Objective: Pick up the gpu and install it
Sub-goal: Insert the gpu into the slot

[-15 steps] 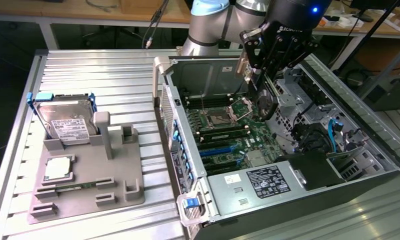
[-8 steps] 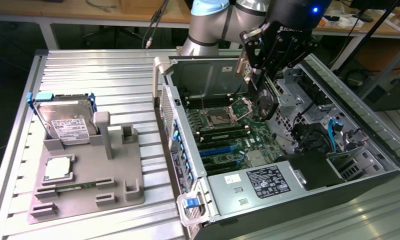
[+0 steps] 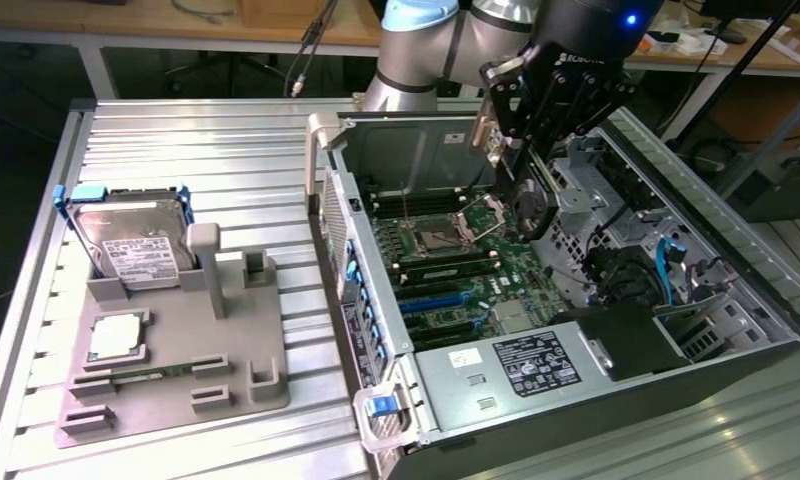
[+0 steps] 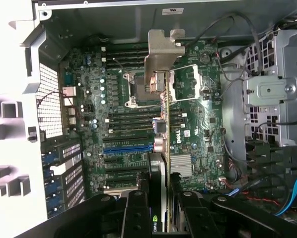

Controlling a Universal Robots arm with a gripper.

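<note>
**Position.** The gpu (image 3: 530, 200) hangs in the upper right of centre in the exterior view. It is inside the open computer case (image 3: 720, 370), above the motherboard (image 3: 440, 250), and no contact with the board is visible. It is well apart from the grey fixture tray (image 3: 240, 400) and the hard drive (image 3: 131, 245), which sit on the surface (image 3: 200, 140) at the frame's left.

**End effector.** The end effector (image 4: 161, 210) is part-way closed. One finger lies on each flat face of the card and clamps it. The wrist view shows the card edge-on between the fingers (image 4: 136, 210).

**Handling (judged).**
- The card looks light and stiff.
- It is also fragile. The circuit board and edge contacts would not tolerate bending or scraping.
- The black face looks smooth, so it may slip under a side load.
- The present hold across the two broad faces looks sensible, since it keeps clear of the connector edge and the silver bracket (image 3: 484, 130).

**Orientation.**
- The card stands on edge, with its thin side toward the wrist camera.
- In the exterior view the long axis runs from the bracket end, near the case's far wall at upper centre, down toward right of centre.
- The bracket appears to point at that far wall rather than at the slotted rear panel (image 3: 353, 290) at centre left.
</note>
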